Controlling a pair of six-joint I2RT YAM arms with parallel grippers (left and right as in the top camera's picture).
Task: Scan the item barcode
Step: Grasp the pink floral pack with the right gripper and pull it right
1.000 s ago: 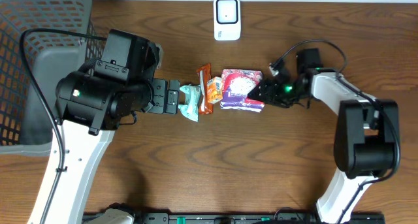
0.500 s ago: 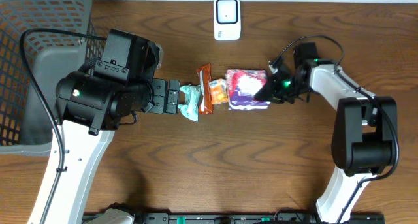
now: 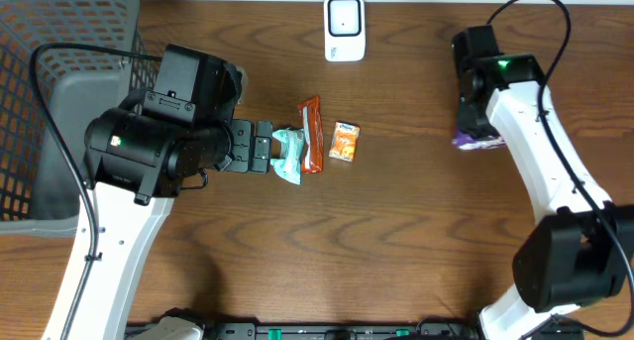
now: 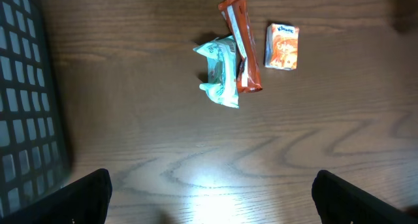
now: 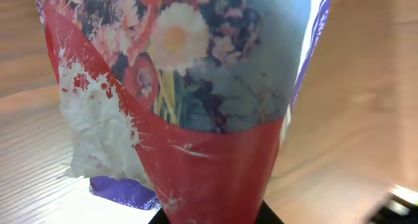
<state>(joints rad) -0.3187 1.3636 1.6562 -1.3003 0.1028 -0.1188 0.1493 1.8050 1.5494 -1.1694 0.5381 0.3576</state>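
The red-and-purple floral soft plastic packet (image 5: 196,100) is clamped in our right gripper (image 3: 474,124) — well to the right of the white rectangular scanner (image 3: 344,28), nearer our base. Our left gripper (image 4: 209,208), jaws wide apart, hovers to the scanner's left.

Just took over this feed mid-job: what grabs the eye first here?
A red flowered packet fills the right wrist view, held by the right arm, off to the right. In the middle lie a teal packet, an orange wrapper and a small orange box, below the white scanner at the far edge.
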